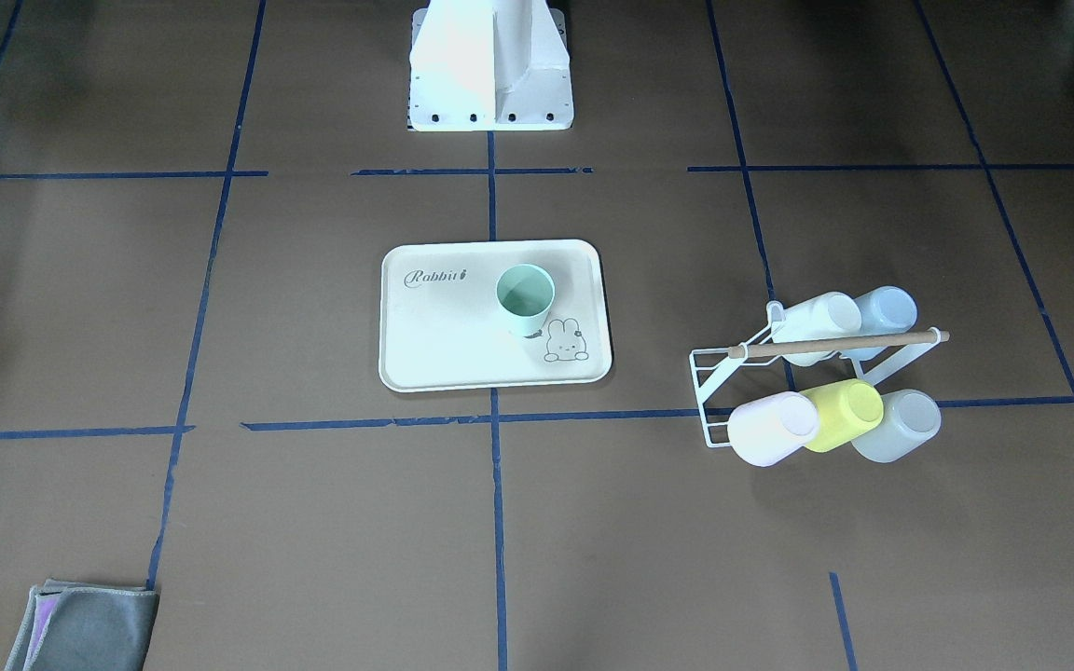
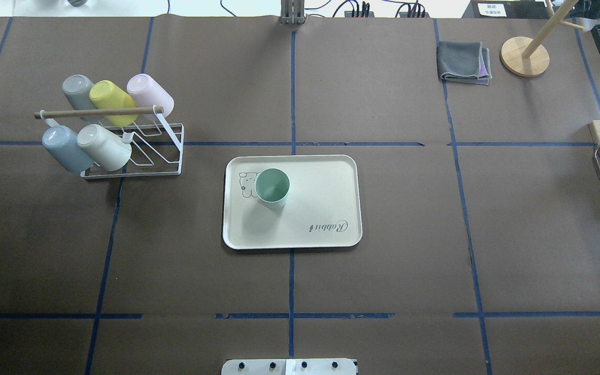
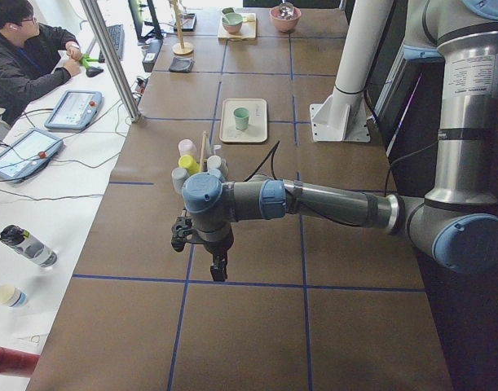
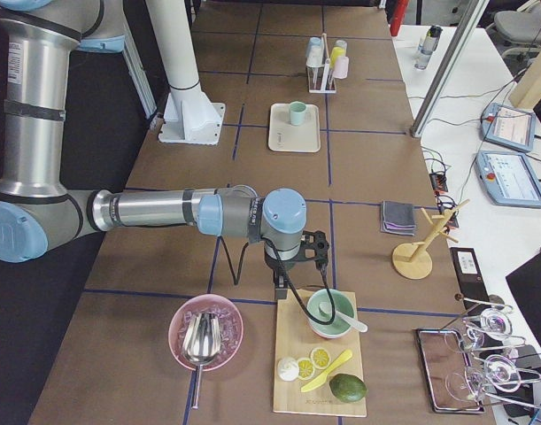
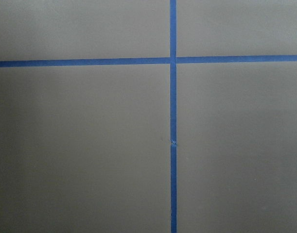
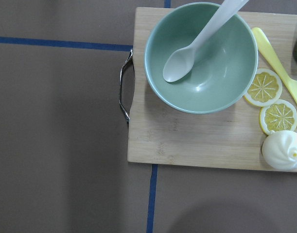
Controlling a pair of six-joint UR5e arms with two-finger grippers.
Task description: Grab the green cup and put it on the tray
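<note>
while upright, green cup (image 1: 525, 298) clears tray (image 1: 444, 340) rim.

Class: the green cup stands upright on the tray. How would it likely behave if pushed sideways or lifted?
The green cup looks empty and thin-walled, so it is probably light and stiff. It stands upright, open end up, so a high push may tip it; a low one probably slides it across the smooth tray.
</note>
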